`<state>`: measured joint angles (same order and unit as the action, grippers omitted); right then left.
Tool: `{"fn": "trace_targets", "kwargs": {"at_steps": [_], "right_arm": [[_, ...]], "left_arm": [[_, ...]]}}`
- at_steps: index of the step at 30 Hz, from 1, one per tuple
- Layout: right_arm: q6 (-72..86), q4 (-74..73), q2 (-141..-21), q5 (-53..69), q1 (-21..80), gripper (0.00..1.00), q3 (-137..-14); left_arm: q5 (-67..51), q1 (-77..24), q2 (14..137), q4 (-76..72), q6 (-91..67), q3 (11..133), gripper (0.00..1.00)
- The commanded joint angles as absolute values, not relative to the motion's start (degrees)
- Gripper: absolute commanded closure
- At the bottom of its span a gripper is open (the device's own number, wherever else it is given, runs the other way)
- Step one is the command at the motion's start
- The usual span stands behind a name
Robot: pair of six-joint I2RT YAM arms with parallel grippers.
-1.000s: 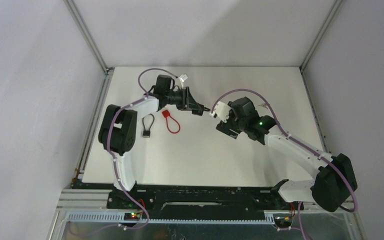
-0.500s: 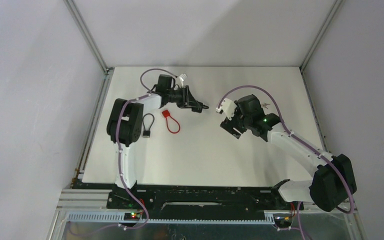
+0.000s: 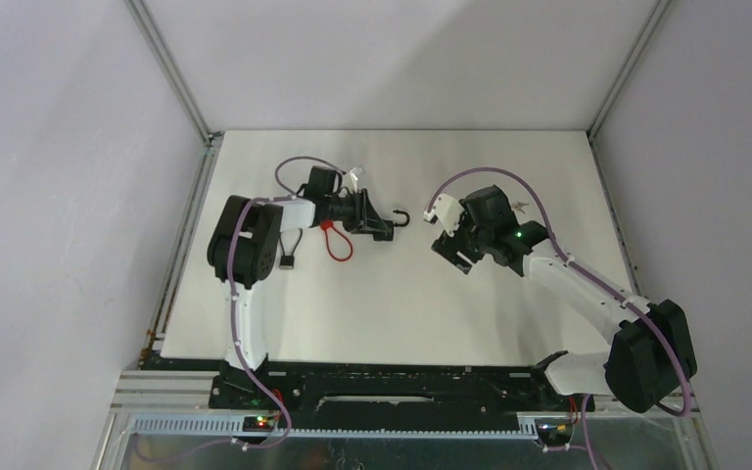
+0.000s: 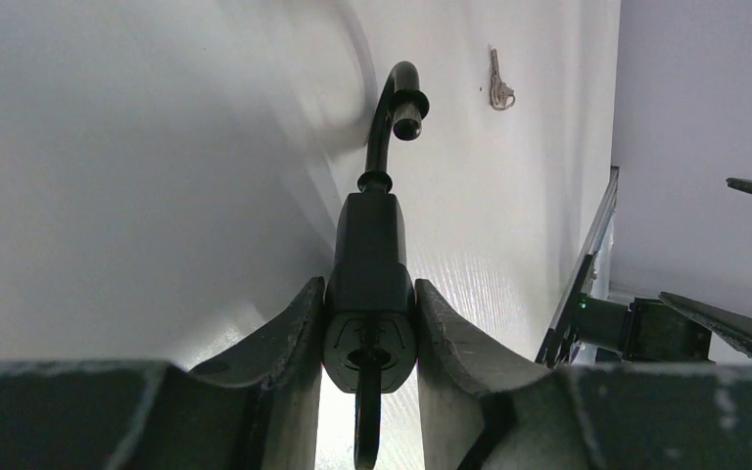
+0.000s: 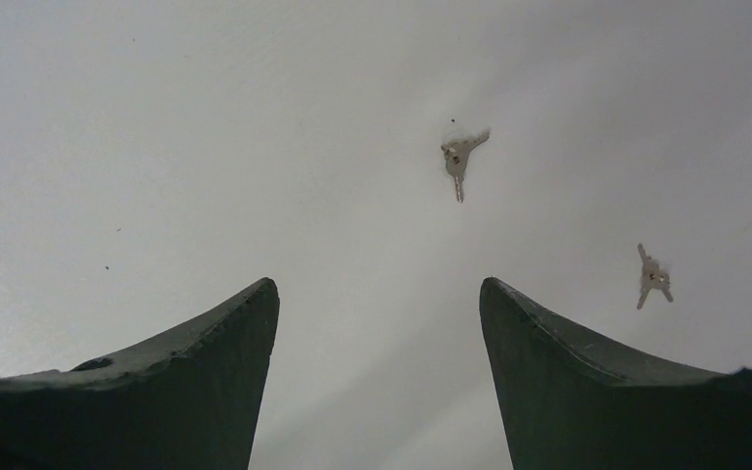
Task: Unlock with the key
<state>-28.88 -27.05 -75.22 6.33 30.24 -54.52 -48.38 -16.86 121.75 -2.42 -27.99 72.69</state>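
Observation:
My left gripper (image 3: pixel 380 224) is shut on a black padlock (image 4: pixel 370 245), its fingers (image 4: pixel 299 323) pressing both sides of the body. The padlock's shackle (image 4: pixel 392 117) stands open, with its free end out of the body; in the top view the shackle (image 3: pixel 402 216) hooks out past the fingers. A dark flat piece (image 4: pixel 367 416) sticks out of the keyhole. My right gripper (image 3: pixel 453 245) is open and empty above the table, also seen in its wrist view (image 5: pixel 379 286). Two loose silver keys (image 5: pixel 458 157) (image 5: pixel 651 277) lie on the table beyond it.
A red padlock with a red cable loop (image 3: pixel 334 240) lies just beside the left gripper. A small dark padlock (image 3: pixel 286 258) lies beside the left arm. One silver key (image 4: pixel 496 88) shows far off in the left wrist view. Enclosure walls surround the white table (image 3: pixel 401 313).
The left gripper has swung nearer with the black padlock, and the open shackle now shows as a hook. The right gripper drew back to the right about half a second ago, then held still.

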Motion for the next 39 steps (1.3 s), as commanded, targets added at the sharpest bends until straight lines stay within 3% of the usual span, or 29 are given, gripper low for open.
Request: {"fn": "trace_targets", "kwargs": {"at_steps": [1,4,16,24,31,39], "right_arm": [[-28.29,-27.20,-75.91,7.62,30.05,0.23,-54.67],[-28.46,-27.56,-75.85,7.82,29.98,0.23,-54.67],[-28.57,-27.69,-76.23,7.43,29.66,0.23,-54.65],[-28.91,-28.67,-75.51,7.21,29.24,0.23,-54.54],[-29.36,-29.09,-73.54,6.27,27.77,0.23,-54.05],[-31.39,-28.38,-68.53,1.56,25.96,0.13,-53.62]], "left_arm": [[-48.76,-16.32,118.59,-2.26,-28.72,74.20,1.00],[-49.22,-15.78,120.55,2.24,-28.02,78.32,0.96],[-48.74,-12.50,132.23,22.73,-21.39,98.46,0.62],[-45.47,-11.79,135.14,30.30,-18.45,104.61,0.39],[-37.56,-11.30,131.64,35.04,-12.39,105.58,0.02],[-21.22,-11.27,120.33,36.04,-3.41,103.55,0.00]]}}
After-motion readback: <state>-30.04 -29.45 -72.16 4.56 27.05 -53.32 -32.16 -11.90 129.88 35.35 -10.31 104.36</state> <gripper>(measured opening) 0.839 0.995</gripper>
